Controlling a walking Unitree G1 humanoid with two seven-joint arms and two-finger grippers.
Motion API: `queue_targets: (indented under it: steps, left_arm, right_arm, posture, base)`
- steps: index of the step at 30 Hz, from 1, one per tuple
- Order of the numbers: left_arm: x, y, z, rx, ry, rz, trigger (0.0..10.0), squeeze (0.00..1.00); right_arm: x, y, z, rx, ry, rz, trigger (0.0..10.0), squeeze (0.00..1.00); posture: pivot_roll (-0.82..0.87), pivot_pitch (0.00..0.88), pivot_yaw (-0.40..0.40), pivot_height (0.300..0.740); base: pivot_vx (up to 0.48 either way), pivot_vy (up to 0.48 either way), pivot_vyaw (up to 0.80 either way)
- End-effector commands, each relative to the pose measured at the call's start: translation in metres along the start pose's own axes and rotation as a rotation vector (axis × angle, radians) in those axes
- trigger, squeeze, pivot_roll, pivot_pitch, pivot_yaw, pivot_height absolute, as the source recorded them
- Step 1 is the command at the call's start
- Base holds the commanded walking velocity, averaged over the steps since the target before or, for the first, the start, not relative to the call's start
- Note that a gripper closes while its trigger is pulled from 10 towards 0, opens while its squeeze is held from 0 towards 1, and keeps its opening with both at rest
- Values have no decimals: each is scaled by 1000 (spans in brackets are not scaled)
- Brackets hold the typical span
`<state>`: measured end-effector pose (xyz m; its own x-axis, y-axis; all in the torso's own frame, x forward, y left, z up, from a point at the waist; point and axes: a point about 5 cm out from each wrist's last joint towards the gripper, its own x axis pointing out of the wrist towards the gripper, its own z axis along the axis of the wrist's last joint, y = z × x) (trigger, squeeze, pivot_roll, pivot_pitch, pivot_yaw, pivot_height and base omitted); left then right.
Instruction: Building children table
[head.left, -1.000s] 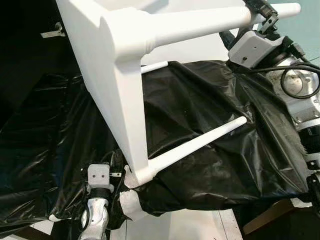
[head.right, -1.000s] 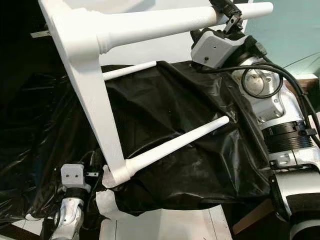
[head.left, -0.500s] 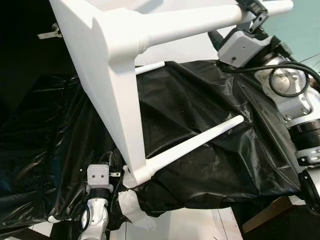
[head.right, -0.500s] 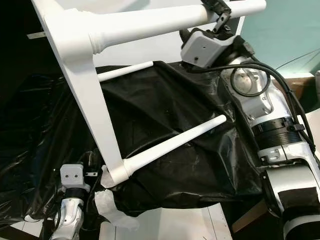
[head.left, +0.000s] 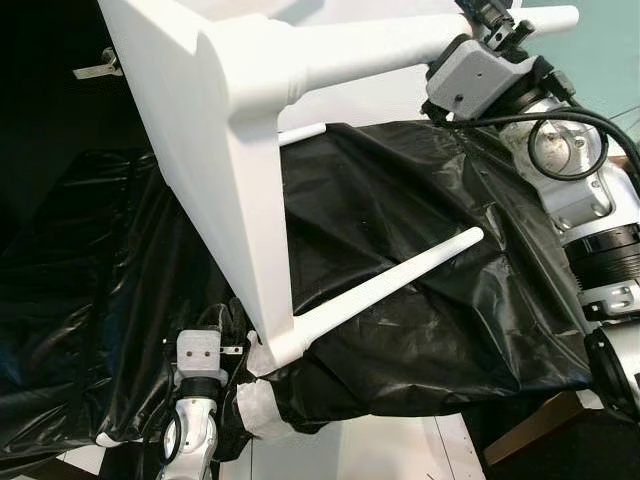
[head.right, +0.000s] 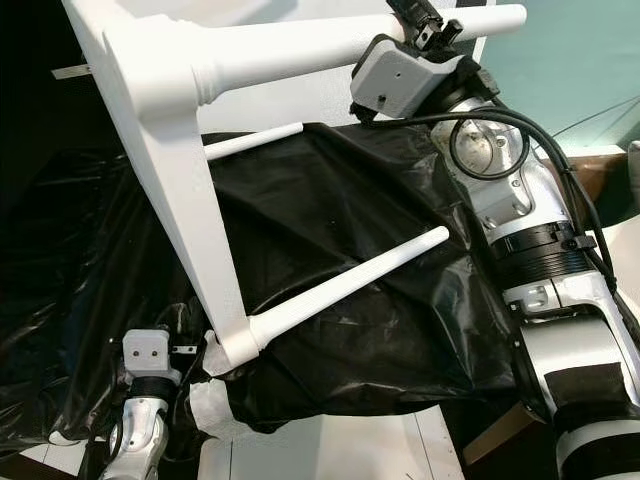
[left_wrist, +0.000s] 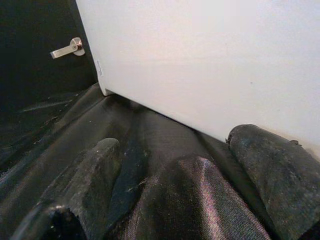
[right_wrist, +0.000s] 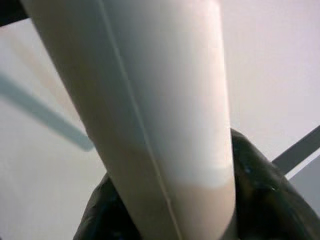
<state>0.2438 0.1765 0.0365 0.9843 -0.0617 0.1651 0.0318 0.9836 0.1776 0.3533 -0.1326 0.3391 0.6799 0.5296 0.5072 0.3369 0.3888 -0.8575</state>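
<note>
A white children's table (head.left: 225, 170) lies tipped on its side over a black plastic sheet (head.left: 430, 200), its legs pointing to my right. My right gripper (head.left: 492, 18) is shut on the upper leg (head.left: 360, 50) near its free end; in the right wrist view that leg (right_wrist: 165, 115) runs between the black fingers (right_wrist: 257, 175). A lower leg (head.left: 390, 282) and a farther leg (head.left: 302, 133) stick out freely. My left wrist (head.left: 200, 352) sits by the table's lower corner. In the left wrist view the left gripper (left_wrist: 175, 145) is open on the sheet, facing the white tabletop (left_wrist: 210, 60).
A metal door handle (left_wrist: 67, 49) shows on the dark wall behind the table. A white surface (head.left: 380, 450) lies below the sheet's front edge, and a brown board edge (head.left: 545, 420) shows at the lower right. A teal wall (head.right: 570, 70) stands behind my right arm.
My right arm has shifted left and slightly up with the upper leg in its grip, nudging the table the same way. The left arm has stayed put.
</note>
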Motion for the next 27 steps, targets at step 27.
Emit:
queue_targets:
  steps: [27]
  left_arm:
    - [-19, -16, -20, -11, 123, -75, 10000, 0]
  right_arm:
    - [-18, -7, -57, 296, 498, -320, 0, 0]
  posture:
    - [55, 0, -19, 740]
  base:
    - [0, 0, 0]
